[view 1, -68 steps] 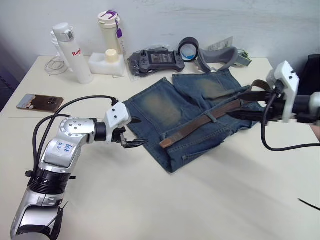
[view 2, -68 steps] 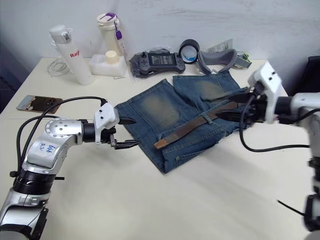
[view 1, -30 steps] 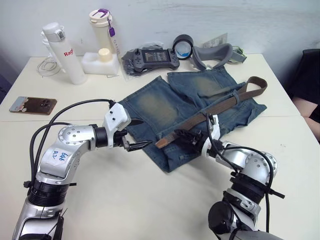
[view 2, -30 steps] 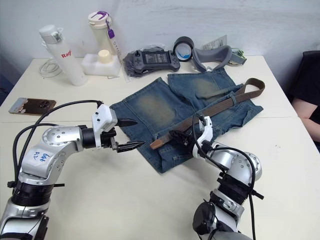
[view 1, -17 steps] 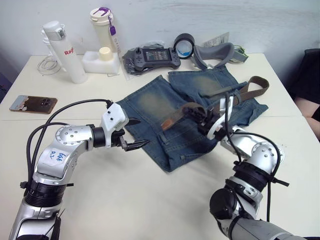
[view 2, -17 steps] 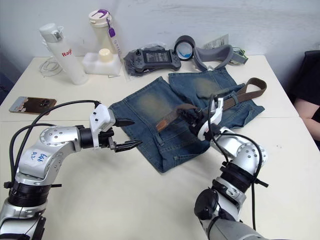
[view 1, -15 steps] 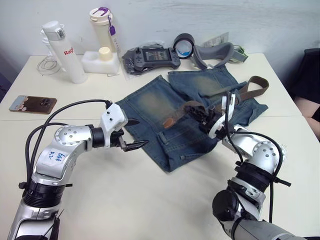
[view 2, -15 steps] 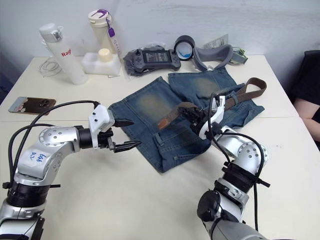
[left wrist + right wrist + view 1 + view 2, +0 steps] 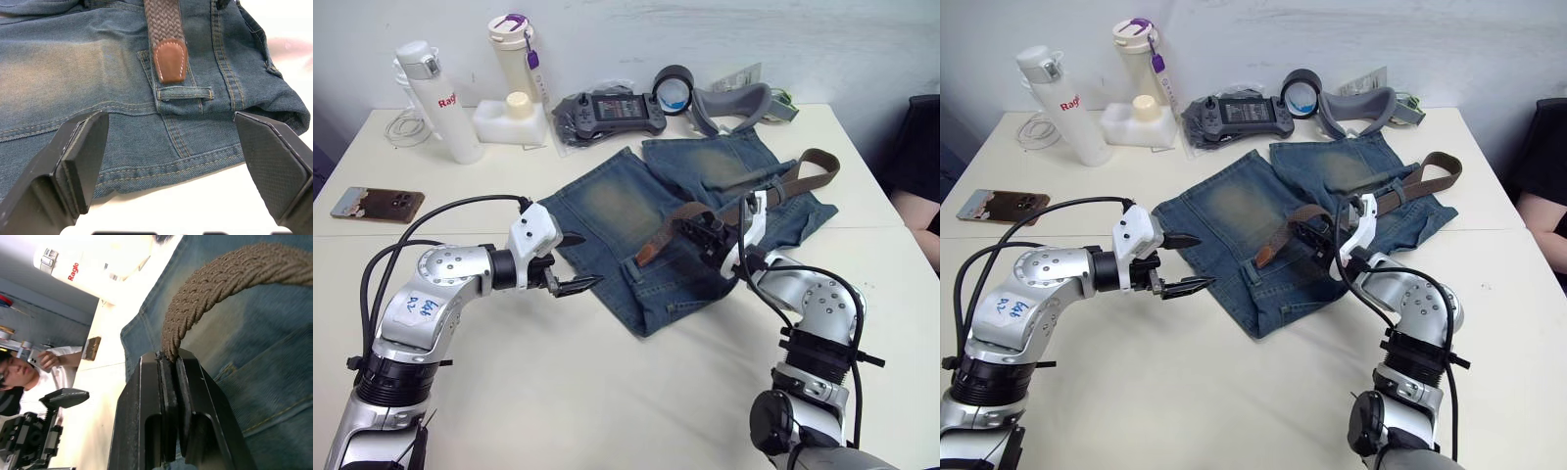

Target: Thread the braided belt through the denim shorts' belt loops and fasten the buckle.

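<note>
**Belt tip lowered toward the next loop**

We start with the braided dark brown belt (image 9: 724,211), which lies across the faded blue denim shorts (image 9: 636,211) spread on the pale worktop (image 9: 607,392). Its smooth tan leather tip (image 9: 170,59) now hangs just above a short denim belt loop (image 9: 185,92) on the waistband, while the far end curls off the shorts' right-hand edge; we cannot make out the buckle there.

Our right end effector (image 9: 1317,235) is clamped on the braided strap a little behind the tip, its fingers pressed together with the weave pinched between them. Half a second ago the tip was held higher over the shorts; it has since dropped and swung closer to the waistband, nearly in line with the loop. We read this as the approach to the next threading: a loop farther back is already passed.

Our left end effector (image 9: 570,264) hovers at the shorts' near edge with its black fingers spread wide apart, holding nothing, much as it did before. We judge it is placed to steady the denim or catch the tip.
</note>
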You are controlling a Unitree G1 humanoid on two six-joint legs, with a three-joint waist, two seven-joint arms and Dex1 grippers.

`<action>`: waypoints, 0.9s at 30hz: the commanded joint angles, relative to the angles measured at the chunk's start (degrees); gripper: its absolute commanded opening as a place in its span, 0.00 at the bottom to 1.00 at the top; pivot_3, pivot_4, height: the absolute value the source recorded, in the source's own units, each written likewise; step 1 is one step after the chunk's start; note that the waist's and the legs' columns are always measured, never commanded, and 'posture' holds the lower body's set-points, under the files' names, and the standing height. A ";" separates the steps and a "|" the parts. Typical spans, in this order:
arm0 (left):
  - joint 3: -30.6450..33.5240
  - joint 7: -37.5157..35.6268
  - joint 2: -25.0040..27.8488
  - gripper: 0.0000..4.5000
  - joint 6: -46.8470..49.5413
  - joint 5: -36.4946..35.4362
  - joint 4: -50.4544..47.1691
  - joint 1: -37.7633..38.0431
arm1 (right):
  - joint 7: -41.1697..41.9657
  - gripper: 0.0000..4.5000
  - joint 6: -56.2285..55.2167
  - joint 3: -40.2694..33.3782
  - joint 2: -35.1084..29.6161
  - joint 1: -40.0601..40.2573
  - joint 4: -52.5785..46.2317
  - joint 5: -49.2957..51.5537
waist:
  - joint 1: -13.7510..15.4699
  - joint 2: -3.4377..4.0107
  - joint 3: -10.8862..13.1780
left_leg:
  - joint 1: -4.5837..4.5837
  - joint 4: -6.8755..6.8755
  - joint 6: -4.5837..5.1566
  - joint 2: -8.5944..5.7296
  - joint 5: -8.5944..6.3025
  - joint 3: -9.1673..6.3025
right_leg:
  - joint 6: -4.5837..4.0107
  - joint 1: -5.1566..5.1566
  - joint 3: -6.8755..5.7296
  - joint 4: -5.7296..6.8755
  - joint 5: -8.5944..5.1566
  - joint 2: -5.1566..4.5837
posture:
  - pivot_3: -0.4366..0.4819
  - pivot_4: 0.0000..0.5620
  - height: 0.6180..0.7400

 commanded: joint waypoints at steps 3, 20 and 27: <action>0.49 -0.08 1.00 1.00 0.01 -0.72 -2.46 -0.40 | 1.99 0.02 -2.46 3.78 -1.26 2.65 -1.58 1.25 | 0.03 0.00 0.00 | 0.00 0.01 0.00 0.00 0.00 0.00 | 0.00 0.00 0.00 0.00 0.00 0.00 | 0.48 0.27 0.93; -0.29 0.70 1.55 1.00 1.37 -0.06 -4.80 0.24 | 6.58 0.02 -10.46 24.34 -2.84 8.01 -2.68 -7.76 | -0.10 -0.01 0.00 | 0.01 0.01 0.00 0.02 0.00 -0.01 | 0.00 0.00 0.00 0.01 0.00 0.01 | 0.48 0.27 0.93; -6.04 3.51 1.38 1.00 -0.83 5.31 -6.45 1.59 | 6.48 0.09 -16.10 26.48 -2.41 7.48 -1.94 -11.86 | -0.20 -0.11 -0.06 | 0.04 0.03 -0.02 0.05 0.02 -0.01 | 0.00 0.01 0.01 0.02 0.00 0.04 | 0.48 0.27 0.93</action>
